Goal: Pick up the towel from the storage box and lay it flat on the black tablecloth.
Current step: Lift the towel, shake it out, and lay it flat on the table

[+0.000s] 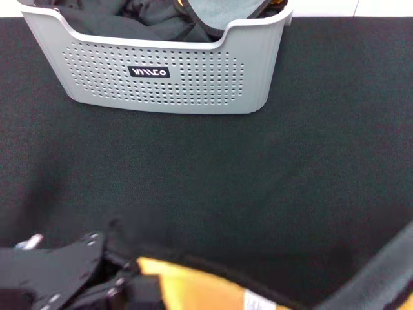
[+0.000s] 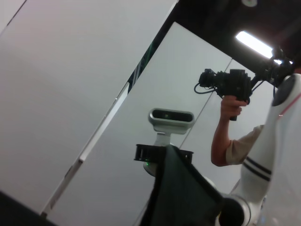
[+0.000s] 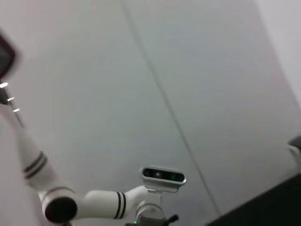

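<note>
The towel (image 1: 193,287), bright yellow-orange with a black edge and a white label (image 1: 255,301), shows at the very bottom of the head view, held well above the black tablecloth (image 1: 213,174). My left gripper (image 1: 126,284), black, sits at the towel's left corner and looks shut on it. The storage box (image 1: 161,71), light grey and perforated with a black logo plate, stands at the far side of the cloth. A grey stretch of the towel's reverse side shows at the bottom right; my right gripper is out of view.
Dark and grey fabrics (image 1: 161,22) lie inside the storage box. The left wrist view looks up at a wall, my right wrist camera (image 2: 171,116), a dark cloth flap (image 2: 181,193) and a person holding a camera (image 2: 230,87).
</note>
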Robot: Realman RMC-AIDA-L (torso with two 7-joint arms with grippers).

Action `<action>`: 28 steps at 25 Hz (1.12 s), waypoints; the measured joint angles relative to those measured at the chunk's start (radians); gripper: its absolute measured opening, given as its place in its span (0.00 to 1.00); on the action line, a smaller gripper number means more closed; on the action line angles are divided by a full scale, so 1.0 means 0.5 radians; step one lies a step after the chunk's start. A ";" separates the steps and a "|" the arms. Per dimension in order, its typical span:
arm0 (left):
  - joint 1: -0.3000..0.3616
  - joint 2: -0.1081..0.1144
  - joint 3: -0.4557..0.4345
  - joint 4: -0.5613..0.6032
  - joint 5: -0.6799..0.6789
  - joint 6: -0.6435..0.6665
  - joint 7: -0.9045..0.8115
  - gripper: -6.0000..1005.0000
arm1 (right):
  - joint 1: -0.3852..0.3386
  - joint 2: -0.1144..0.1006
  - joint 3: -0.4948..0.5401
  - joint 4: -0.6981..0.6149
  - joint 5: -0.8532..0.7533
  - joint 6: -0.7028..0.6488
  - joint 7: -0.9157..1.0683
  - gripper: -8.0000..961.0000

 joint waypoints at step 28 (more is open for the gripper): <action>-0.766 -0.077 -0.098 -1.040 0.212 -1.061 0.527 0.02 | 0.775 0.017 -0.409 1.648 -0.374 1.183 -1.207 0.10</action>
